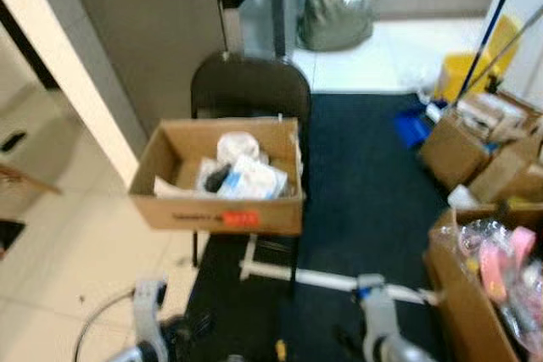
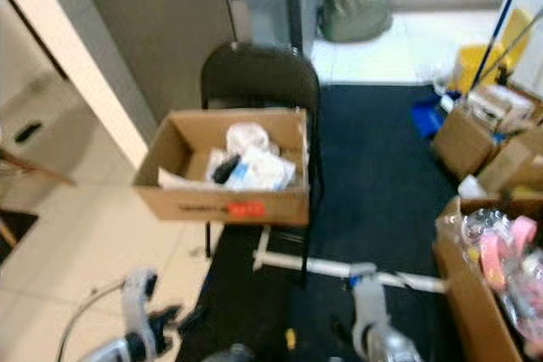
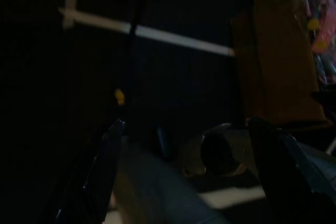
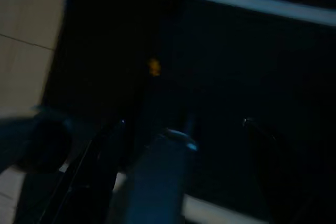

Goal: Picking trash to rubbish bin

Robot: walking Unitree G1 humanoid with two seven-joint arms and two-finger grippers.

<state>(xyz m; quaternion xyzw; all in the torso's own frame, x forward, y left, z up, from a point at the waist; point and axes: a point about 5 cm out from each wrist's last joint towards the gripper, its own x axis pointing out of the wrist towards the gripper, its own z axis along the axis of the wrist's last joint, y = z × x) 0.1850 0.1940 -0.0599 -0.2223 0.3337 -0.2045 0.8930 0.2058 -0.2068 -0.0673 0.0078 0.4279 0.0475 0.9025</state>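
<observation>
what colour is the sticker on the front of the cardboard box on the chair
Orange-red sticker; clearest in the left eye view.

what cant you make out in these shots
- Contents of the cardboard box on the chair: blurred in the eye views, items unidentifiable.
- Label on the box: too blurred to read.
- Box at right: cut off by the eye view's edge.
- Small yellow item on the floor: wrist views too dark.
</observation>
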